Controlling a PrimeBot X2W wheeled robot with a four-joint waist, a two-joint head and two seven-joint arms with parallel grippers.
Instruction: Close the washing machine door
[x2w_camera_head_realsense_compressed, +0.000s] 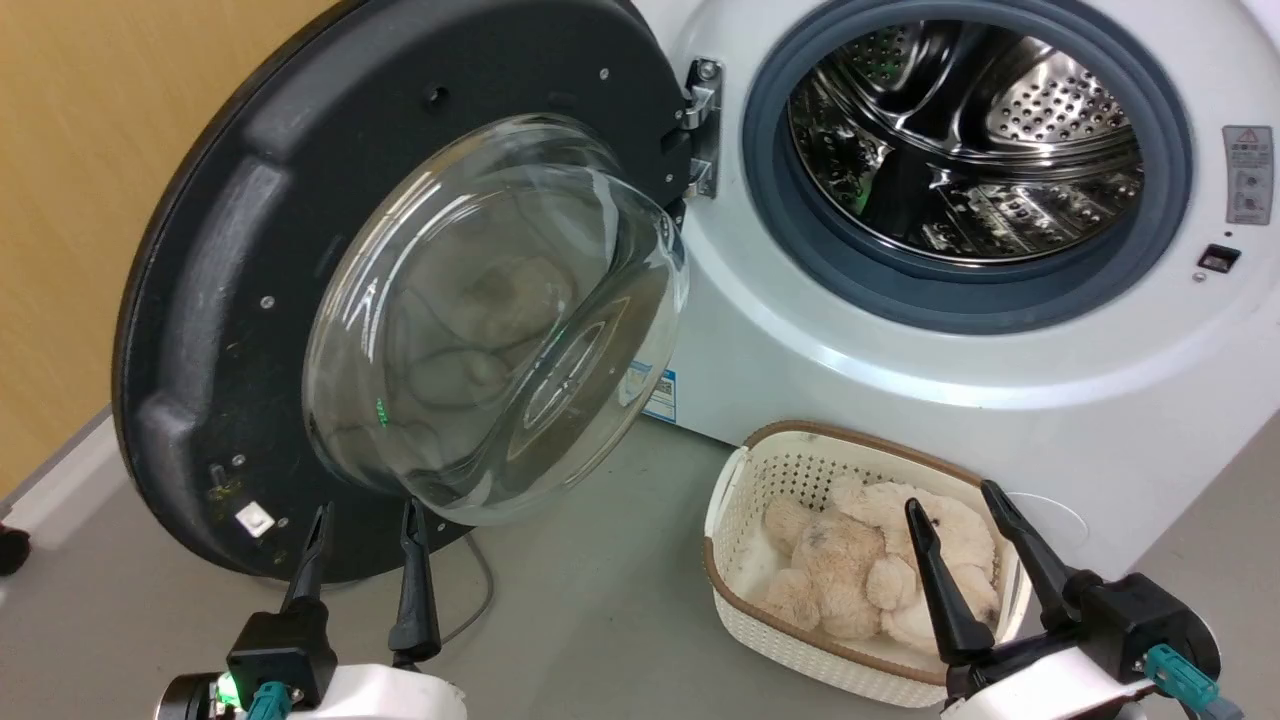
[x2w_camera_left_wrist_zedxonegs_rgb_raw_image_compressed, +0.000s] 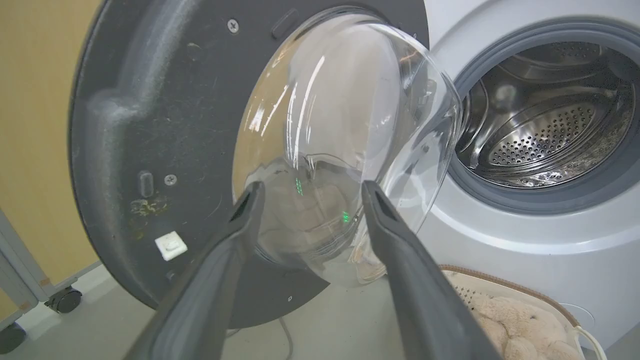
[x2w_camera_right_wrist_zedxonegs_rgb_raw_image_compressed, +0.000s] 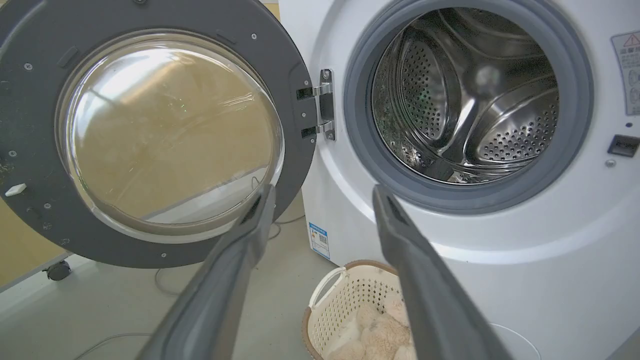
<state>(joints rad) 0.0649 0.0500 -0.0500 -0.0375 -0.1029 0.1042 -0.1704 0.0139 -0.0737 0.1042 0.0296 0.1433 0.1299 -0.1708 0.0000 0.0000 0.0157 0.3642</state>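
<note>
Head view: washing machine door (x2w_camera_head_realsense_compressed: 400, 300) hangs wide open.

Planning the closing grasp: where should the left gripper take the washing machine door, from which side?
Likely the free edge of the black rim, opposite the hinge, from the robot's left: the door stands wide open; the glass bowl is smooth, bulging.

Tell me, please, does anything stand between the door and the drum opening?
Nothing visible does; the basket with the plush toy sits on the floor before the washing machine, seemingly below the drum opening.
</note>
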